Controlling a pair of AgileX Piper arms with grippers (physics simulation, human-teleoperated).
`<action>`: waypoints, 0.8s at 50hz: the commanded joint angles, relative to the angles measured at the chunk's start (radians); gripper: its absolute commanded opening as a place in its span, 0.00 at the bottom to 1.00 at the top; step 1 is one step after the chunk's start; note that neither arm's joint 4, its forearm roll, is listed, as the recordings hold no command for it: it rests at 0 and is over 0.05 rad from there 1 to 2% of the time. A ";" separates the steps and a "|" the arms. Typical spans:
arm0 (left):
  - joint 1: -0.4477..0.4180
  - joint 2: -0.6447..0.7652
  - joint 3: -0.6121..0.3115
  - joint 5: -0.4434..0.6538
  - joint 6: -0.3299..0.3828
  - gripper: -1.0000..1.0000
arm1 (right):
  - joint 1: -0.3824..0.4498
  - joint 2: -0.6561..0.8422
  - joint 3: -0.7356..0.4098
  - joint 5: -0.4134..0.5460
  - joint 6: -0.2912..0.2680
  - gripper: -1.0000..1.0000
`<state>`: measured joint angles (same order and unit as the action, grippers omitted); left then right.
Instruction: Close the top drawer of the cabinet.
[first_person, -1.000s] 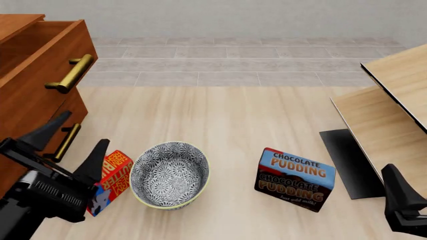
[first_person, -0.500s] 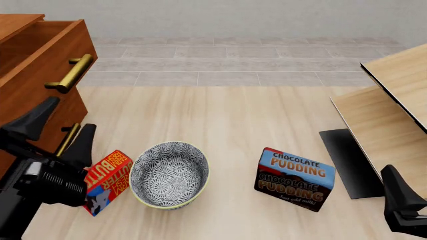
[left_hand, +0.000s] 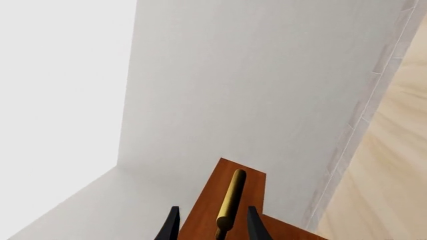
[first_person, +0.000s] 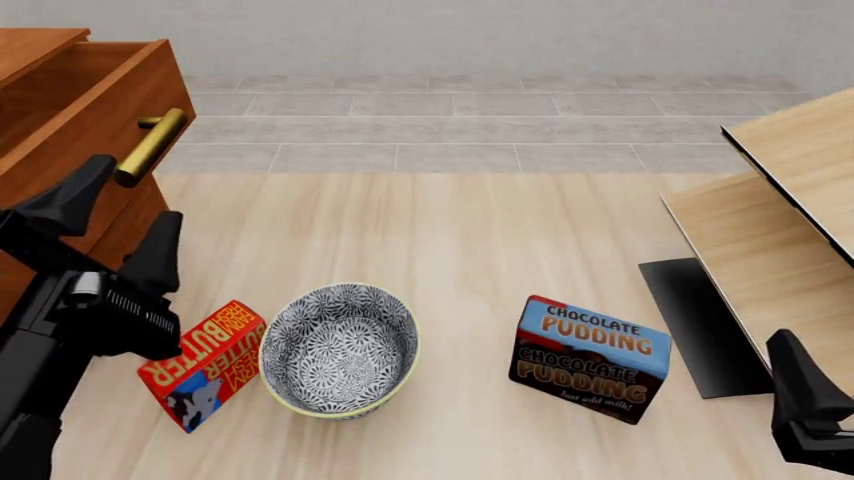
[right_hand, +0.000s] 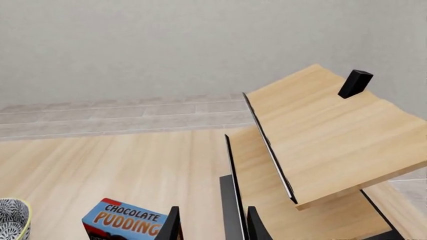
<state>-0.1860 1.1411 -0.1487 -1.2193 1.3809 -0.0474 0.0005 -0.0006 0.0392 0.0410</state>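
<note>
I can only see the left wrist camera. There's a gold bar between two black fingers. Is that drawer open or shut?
Observer: Open. In the front view the top drawer sticks out from the cabinet.
Operator: Is there stuff on the table near my arm?
Observer: Yes. A red butter box lies beside a patterned bowl, just below the left gripper.
Operator: What's the other arm doing?
Observer: The right gripper is open and holding nothing, far away by the pale wood boards.
</note>
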 joint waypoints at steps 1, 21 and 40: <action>0.027 0.027 -0.028 -0.001 0.031 1.00 | -0.007 0.000 0.000 0.003 0.000 1.00; 0.093 0.027 -0.039 -0.001 0.058 1.00 | -0.019 0.000 0.000 0.007 -0.007 1.00; 0.136 0.030 -0.032 -0.001 0.073 1.00 | -0.022 0.000 0.000 -0.001 -0.002 1.00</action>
<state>-0.0738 1.1685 -0.1823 -1.2200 1.4459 -0.0662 0.0004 -0.0003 0.0399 0.0378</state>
